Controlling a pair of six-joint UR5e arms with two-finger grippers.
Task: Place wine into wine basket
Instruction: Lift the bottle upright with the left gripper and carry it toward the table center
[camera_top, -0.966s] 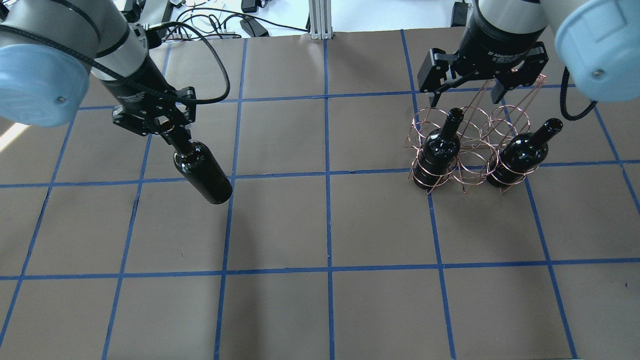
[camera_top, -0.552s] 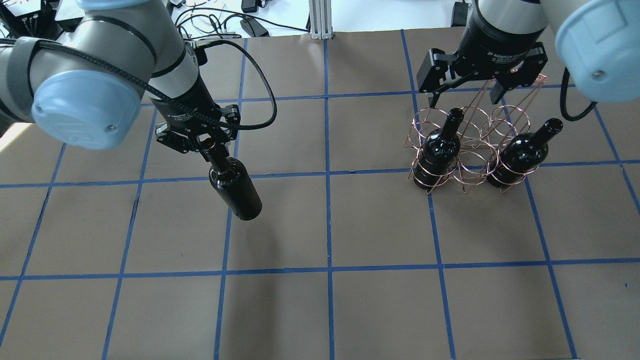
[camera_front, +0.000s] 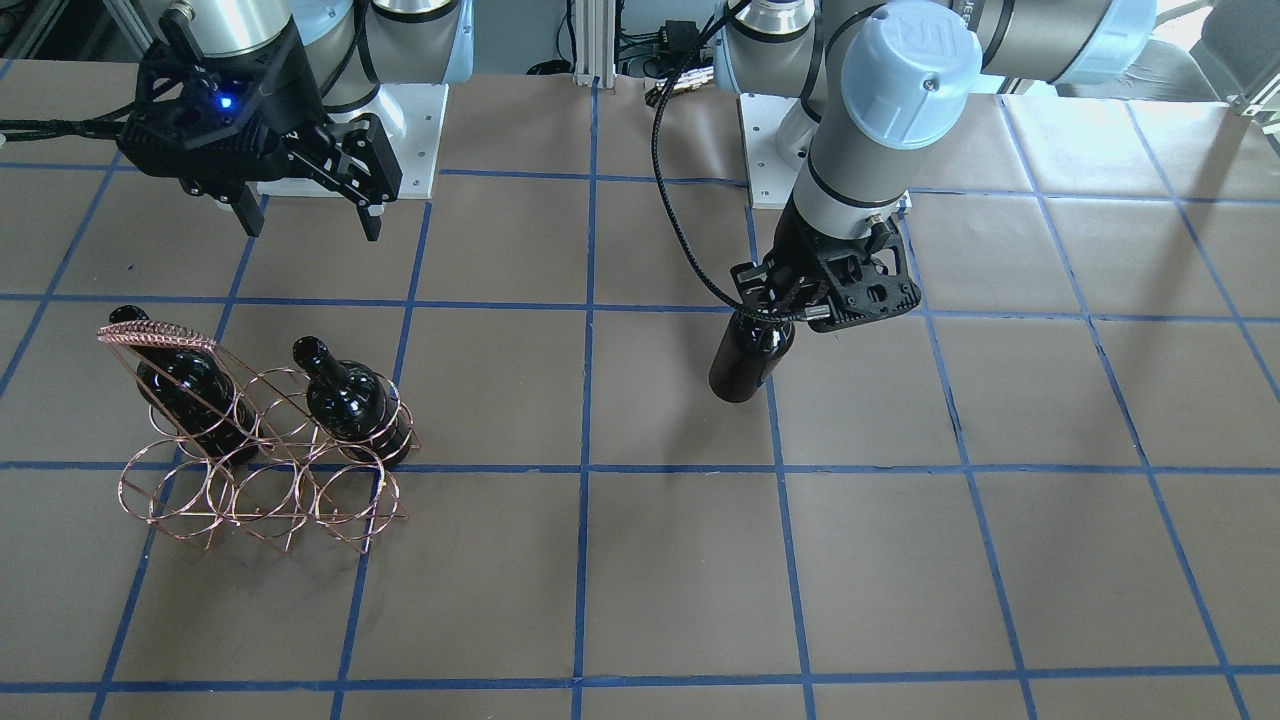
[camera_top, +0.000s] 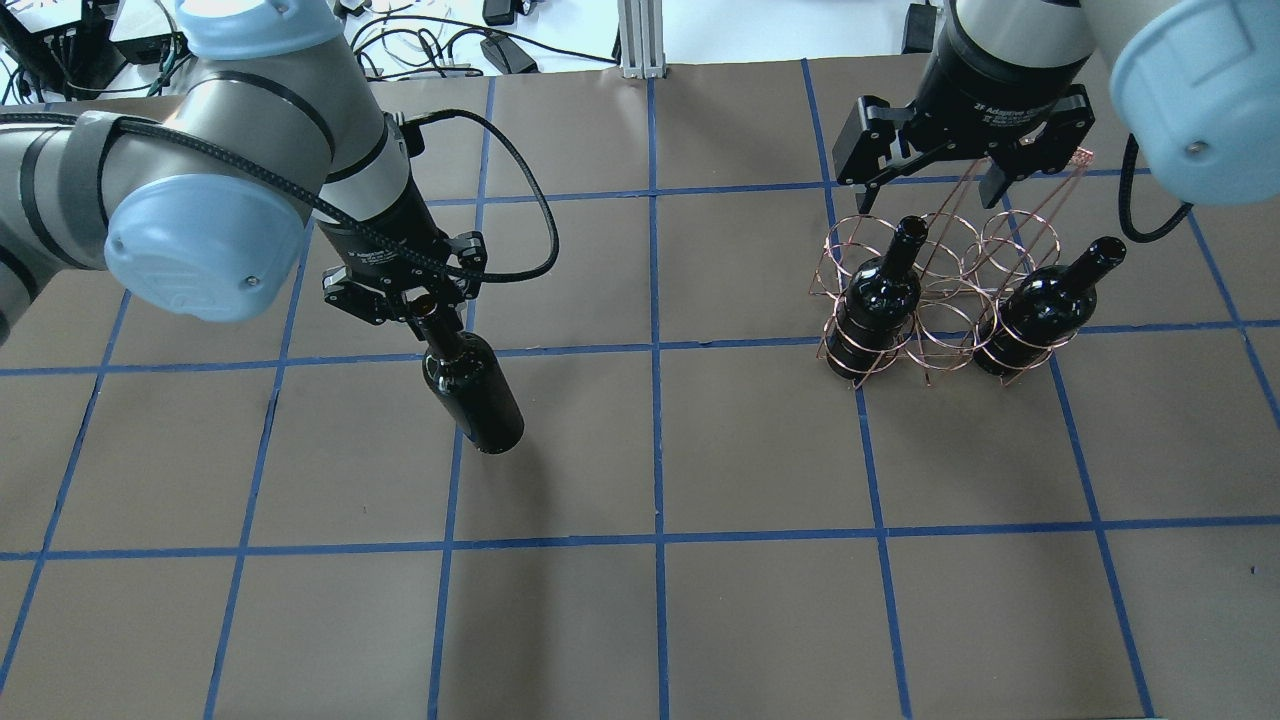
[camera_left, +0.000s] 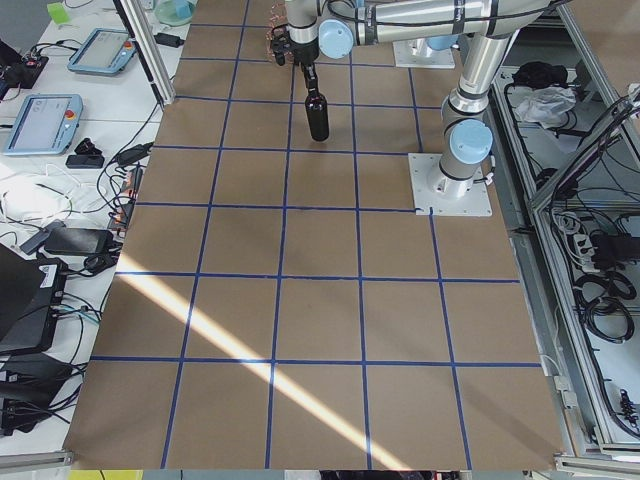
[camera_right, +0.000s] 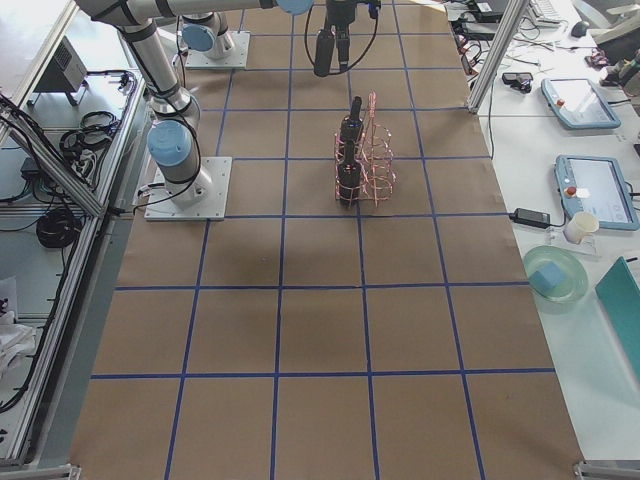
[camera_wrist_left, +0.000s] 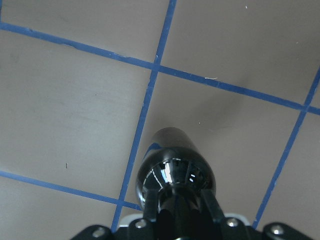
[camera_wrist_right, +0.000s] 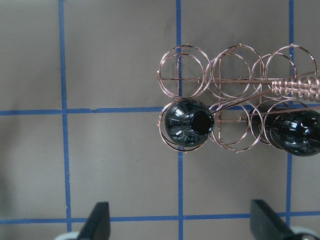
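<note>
My left gripper (camera_top: 415, 300) is shut on the neck of a glossy black wine bottle (camera_top: 472, 395), which stands base down on the table, left of centre. It also shows in the front view (camera_front: 745, 355) and the left wrist view (camera_wrist_left: 172, 170). The copper wire wine basket (camera_top: 935, 300) stands at the right, also in the front view (camera_front: 250, 470). It holds two more black bottles (camera_top: 880, 295) (camera_top: 1040, 305) in its outer rings; the middle rings are empty. My right gripper (camera_top: 932, 195) is open and empty, hovering above the basket's far side.
The table (camera_top: 660, 600) is brown paper with a blue tape grid. The arm bases (camera_front: 400, 110) sit at the robot's edge. Cables and devices (camera_top: 480, 40) lie beyond the far edge.
My left arm has carried the bottle to the right and a little toward the table's middle, and the bottle now stands on the table. The right arm and the basket have not moved.
</note>
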